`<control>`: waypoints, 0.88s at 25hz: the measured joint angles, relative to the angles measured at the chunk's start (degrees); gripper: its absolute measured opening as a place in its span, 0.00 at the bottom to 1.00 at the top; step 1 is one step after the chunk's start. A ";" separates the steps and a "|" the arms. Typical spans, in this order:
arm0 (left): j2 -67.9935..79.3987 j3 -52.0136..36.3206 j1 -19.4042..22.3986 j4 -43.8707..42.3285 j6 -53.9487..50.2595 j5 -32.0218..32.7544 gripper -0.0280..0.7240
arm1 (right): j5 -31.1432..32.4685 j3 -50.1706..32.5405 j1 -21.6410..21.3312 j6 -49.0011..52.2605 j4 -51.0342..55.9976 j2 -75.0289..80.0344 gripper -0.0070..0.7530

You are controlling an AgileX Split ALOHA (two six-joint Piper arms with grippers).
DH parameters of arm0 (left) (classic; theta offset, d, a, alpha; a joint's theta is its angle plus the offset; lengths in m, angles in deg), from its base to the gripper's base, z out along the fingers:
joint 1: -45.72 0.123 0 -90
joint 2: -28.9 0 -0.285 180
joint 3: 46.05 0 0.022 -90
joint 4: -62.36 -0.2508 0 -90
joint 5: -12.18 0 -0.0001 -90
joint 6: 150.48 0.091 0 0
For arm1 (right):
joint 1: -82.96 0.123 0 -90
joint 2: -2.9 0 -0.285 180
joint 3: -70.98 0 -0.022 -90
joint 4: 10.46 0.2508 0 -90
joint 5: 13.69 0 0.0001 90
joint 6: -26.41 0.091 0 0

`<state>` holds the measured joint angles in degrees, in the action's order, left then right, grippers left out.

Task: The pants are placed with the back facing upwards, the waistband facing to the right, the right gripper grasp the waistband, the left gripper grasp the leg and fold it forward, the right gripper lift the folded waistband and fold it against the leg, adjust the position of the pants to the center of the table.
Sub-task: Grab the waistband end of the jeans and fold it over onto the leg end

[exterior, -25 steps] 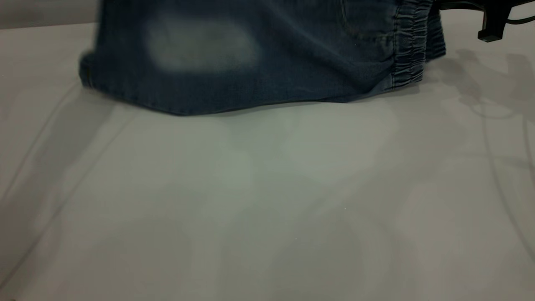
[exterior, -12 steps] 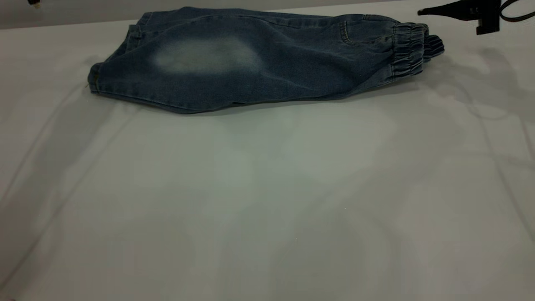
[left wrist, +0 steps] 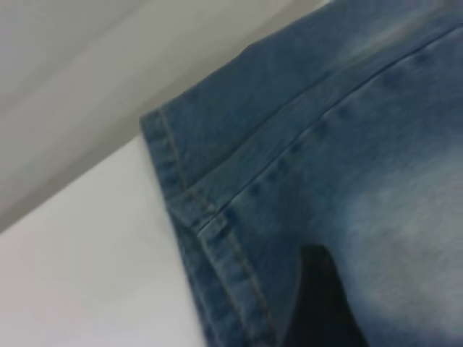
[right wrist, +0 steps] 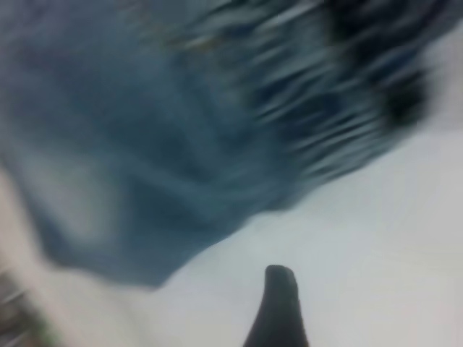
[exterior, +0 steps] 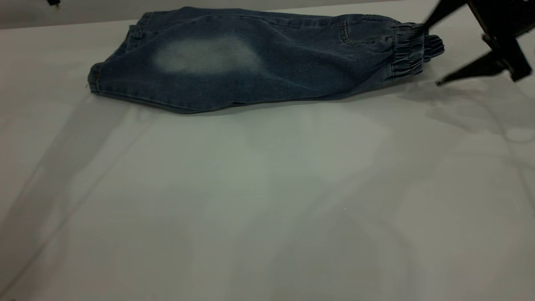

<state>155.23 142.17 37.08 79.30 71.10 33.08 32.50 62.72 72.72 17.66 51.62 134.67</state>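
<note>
Pants (exterior: 259,62) lie folded at far side of table (exterior: 267,200), waistband (exterior: 411,50) (elastic, gathered) toward right. My right gripper (exterior: 432,52) hangs just beside waistband, fingers spread wide, holding nothing. My left gripper (exterior: 53,3) barely visible at far left corner; its jaws, I cannot tell.

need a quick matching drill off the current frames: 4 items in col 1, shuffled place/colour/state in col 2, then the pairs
Column 1:
1. pants
2. waistband
3. right gripper
4. table

Column 2:
A. gathered elastic, at the garment's right end
B. white, bare across the near part
C. blue denim, lying at the far side
D. open, fingers spread beside the garment's right end

Pairs: 1-C, 2-A, 3-D, 4-B
</note>
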 joint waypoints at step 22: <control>0.05 0.00 -5.26 -0.25 0.12 1.24 0.61 | 1.08 0.66 -0.07 -41.20 26.98 8.25 0.69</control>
<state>155.29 142.17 31.83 79.05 71.21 34.32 33.58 63.38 72.65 -23.54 78.60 142.92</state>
